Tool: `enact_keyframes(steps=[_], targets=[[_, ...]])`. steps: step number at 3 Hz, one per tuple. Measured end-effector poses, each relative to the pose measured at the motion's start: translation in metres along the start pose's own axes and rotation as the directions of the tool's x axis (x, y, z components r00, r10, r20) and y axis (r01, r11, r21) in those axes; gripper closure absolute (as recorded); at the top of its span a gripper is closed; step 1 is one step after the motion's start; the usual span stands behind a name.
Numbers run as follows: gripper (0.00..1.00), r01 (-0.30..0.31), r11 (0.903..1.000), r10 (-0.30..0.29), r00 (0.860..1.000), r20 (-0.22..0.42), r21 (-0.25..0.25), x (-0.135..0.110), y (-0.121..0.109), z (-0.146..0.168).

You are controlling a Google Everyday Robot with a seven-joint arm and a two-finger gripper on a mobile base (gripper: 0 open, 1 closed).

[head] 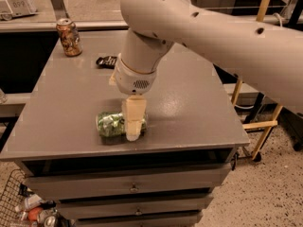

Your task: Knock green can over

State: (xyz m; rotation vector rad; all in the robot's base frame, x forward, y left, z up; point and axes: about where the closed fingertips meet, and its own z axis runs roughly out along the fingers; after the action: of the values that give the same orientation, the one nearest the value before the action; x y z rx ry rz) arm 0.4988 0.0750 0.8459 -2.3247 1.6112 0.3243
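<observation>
One green can (111, 124) lies on its side near the tabletop (189, 108) 6 o'clock edge, tool (134, 132) over its 3 o'clock end. Tool state: cannot tell.

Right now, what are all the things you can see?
green can: one, mottled green, lying on its side near the table's front edge
orange-brown can: one, upright, table's back left corner
small black object: one, on the table behind the arm
table: one, grey, drawers below
wire basket: one, floor at lower left, holding clutter
wooden frame: one, yellowish, right of the table
arm: one, white, reaching in from the right
gripper: one, cream, pointing down at the green can's right part
</observation>
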Motion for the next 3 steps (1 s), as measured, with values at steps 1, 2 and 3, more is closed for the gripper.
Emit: enact_keyframes(steps=[1,2,3], targets=[[0.00,-0.017,0.9995,0.017,1.000,-0.008,0.029,0.006,0.000,-0.008],[0.00,-0.077,0.9934,0.081,0.996,-0.045,0.085,0.026,0.012,-0.032],[0.00,-0.158,0.9741,0.176,0.979,-0.102,0.162,0.059,0.029,-0.064]])
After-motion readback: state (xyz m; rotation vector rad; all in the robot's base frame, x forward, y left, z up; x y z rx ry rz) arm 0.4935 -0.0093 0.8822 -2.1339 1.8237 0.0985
